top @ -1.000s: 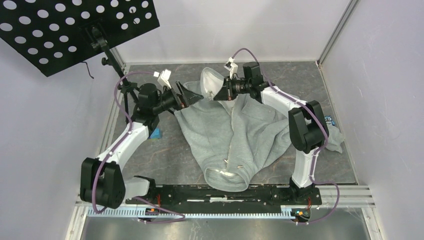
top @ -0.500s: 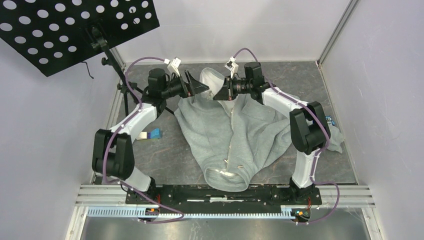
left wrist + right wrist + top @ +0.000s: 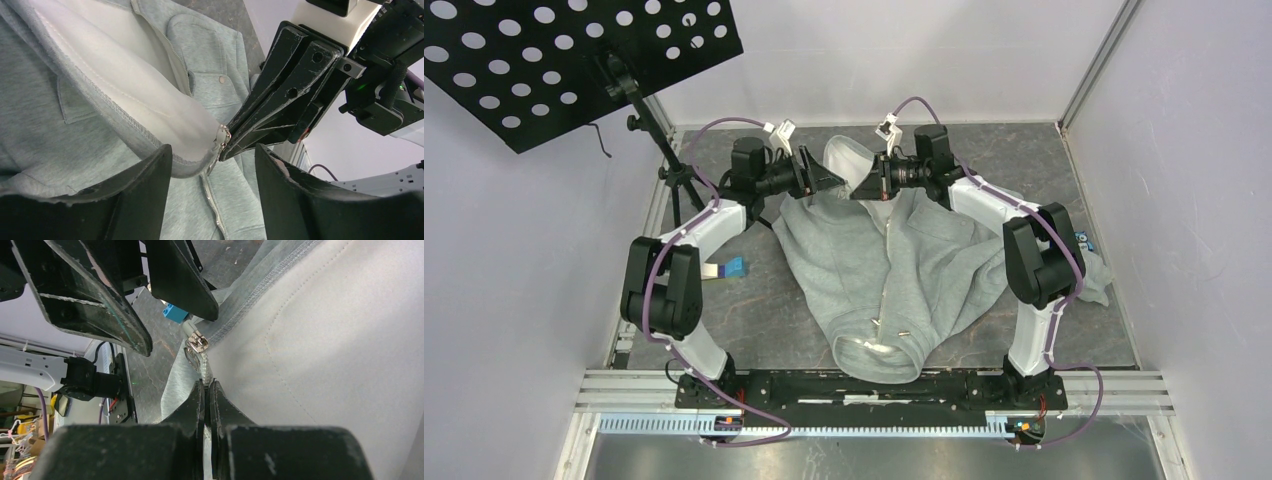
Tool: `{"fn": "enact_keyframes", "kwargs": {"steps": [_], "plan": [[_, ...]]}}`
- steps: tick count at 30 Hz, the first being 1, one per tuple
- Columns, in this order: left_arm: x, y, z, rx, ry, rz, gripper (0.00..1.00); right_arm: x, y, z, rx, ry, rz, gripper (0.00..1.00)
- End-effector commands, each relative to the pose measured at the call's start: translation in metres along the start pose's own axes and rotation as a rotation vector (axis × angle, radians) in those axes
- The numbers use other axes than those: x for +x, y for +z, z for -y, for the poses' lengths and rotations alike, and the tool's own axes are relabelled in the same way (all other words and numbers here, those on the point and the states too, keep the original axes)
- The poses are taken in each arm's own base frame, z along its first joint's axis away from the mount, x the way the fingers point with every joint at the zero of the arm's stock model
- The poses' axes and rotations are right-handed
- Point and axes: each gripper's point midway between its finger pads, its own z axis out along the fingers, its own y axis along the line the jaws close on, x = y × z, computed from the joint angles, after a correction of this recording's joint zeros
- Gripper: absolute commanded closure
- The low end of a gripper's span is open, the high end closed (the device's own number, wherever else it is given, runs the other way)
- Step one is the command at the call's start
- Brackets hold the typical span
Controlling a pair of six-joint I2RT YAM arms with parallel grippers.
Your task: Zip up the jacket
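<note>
While the black perforated stand (image 3: 574,60) loomed far left and a small blue item (image 3: 735,266) lay on the table (image 3: 754,310) beside the left arm, the left gripper (image 3: 214,157) hung with its jaws spread wide, the zipper pull (image 3: 223,136) between them, gripping nothing. Mid-table sprawled the jacket (image 3: 894,270), collar nearest the bases, far edge lifted. On the right, the right gripper (image 3: 206,386) was clamped tight on that raised edge, right beside the pull.

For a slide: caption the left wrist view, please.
Open left gripper brackets the metal zipper pull of a light grey fleece jacket pinched by the right gripper.
</note>
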Motion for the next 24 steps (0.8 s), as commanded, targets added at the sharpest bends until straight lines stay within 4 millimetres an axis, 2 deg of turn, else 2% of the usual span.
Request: {"fn": "enact_keyframes", "kwargs": {"steps": [1, 6, 14, 21, 24], "plan": [[-0.004, 0.005, 0.005, 0.034, 0.062, -0.002, 0.35, -0.015, -0.007, -0.019, -0.056, -0.038, 0.037, 1.0], [0.011, 0.009, 0.003, 0.003, 0.086, -0.053, 0.37, -0.017, -0.008, -0.016, -0.051, -0.022, 0.047, 1.0], [0.014, 0.01, -0.004, -0.034, 0.092, -0.059, 0.31, -0.017, -0.009, -0.014, -0.053, -0.009, 0.054, 1.0], [0.011, 0.014, -0.014, -0.081, 0.072, -0.06, 0.58, -0.017, -0.009, -0.016, -0.06, -0.003, 0.061, 1.0], [0.01, 0.016, -0.013, -0.068, 0.063, -0.058, 0.61, -0.017, -0.009, -0.016, -0.063, 0.001, 0.062, 1.0]]}}
